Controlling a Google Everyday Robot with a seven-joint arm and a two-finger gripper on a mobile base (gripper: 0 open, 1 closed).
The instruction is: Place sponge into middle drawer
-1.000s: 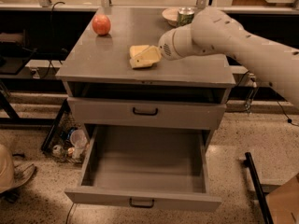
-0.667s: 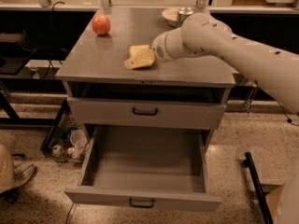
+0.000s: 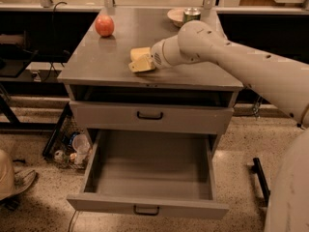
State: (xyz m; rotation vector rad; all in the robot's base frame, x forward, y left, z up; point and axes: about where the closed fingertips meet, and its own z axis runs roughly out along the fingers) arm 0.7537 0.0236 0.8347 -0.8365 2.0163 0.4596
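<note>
The pale yellow sponge (image 3: pixel 139 53) is over the middle of the grey cabinet top (image 3: pixel 106 64), near its front edge. My gripper (image 3: pixel 142 61) reaches in from the right and is closing on the sponge, with one cream finger (image 3: pixel 141 65) on the sponge's near side. I cannot tell whether the sponge rests on the top or is held just above it. The middle drawer (image 3: pixel 145 206) is pulled wide open below and toward me, and nothing lies in it.
A red apple (image 3: pixel 104 25) sits at the back left of the cabinet top. A bowl (image 3: pixel 175 16) and a can (image 3: pixel 192 14) stand at the back right. The drawer above (image 3: pixel 149 116) is shut. Bottles and clutter (image 3: pixel 72 149) lie on the floor at the left.
My gripper and the sponge have moved together a little to the left across the cabinet top. The drawers and the apple have not moved.
</note>
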